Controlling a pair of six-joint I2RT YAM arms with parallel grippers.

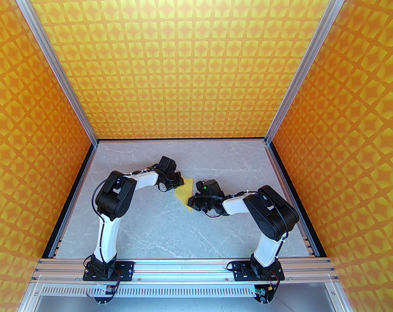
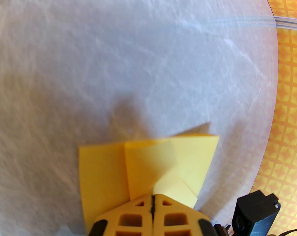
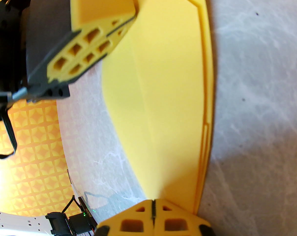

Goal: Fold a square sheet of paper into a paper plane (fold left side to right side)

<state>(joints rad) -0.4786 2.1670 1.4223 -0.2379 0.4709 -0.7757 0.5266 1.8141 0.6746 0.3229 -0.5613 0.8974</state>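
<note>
Overhead, the paper plane [image 1: 186, 192] lay near the middle of the grey marble-look table [image 1: 151, 236], a folded yellow shape running roughly from 12 o'clock down to 6 o'clock. It was stretched between the two arms. The left gripper [image 1: 182, 182] met it at about 10 o'clock of the paper. The right gripper [image 1: 192, 203] met it at about 5 o'clock, close to the pointed lower end.

From the left wrist, the yellow fingers [image 2: 138, 215] were pressed together with no gap at the seam. The paper came straight out from their tips toward 12 o'clock, and the left gripper was pressing down on it. Beyond the tips the sheet fanned into two overlapping flaps, one toward 10 o'clock and a wider one toward 2 o'clock. It cast a soft shadow on the table past its far edge.

From the right wrist, that gripper's own fingers [image 3: 178, 222] were likewise closed tight at 6 o'clock, with the narrow end of the paper caught at their tips. The plane widened away from them toward 12 o'clock. A long crease ran up its middle, and stacked layer edges showed along its 3 o'clock side. The left gripper pressed down on its far end at 11 o'clock. Orange-yellow star-patterned walls [image 1: 196, 60] enclosed the table.
</note>
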